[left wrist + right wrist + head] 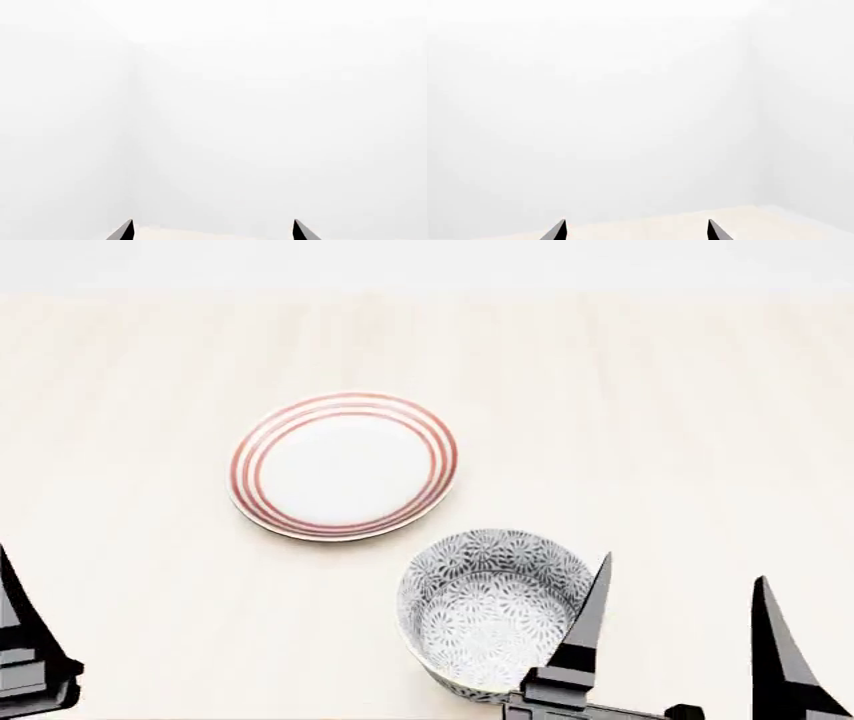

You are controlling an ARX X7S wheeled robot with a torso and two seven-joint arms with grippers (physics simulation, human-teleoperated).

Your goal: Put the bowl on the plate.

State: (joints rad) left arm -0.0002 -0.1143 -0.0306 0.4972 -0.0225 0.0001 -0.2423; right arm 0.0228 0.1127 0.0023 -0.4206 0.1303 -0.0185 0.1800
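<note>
In the head view, the plate [344, 465], white with red rings, lies flat on the pale tabletop [667, 390]. The flower-patterned bowl [487, 612] stands upright in front of it and to its right, apart from it and with nothing in it. My right gripper [683, 572] is open just right of the bowl. One of its fingers [591, 615] overlaps the bowl's right rim in this view; contact is unclear. One finger [19, 615] of my left gripper shows at the left edge. Both wrist views show an open gripper [213, 222] [637, 222] holding nothing, facing white walls.
Only the pale wooden tabletop surrounds the two dishes, and its far edge [427, 292] meets a white wall. A strip of the tabletop [647, 227] shows between the right fingers in the right wrist view.
</note>
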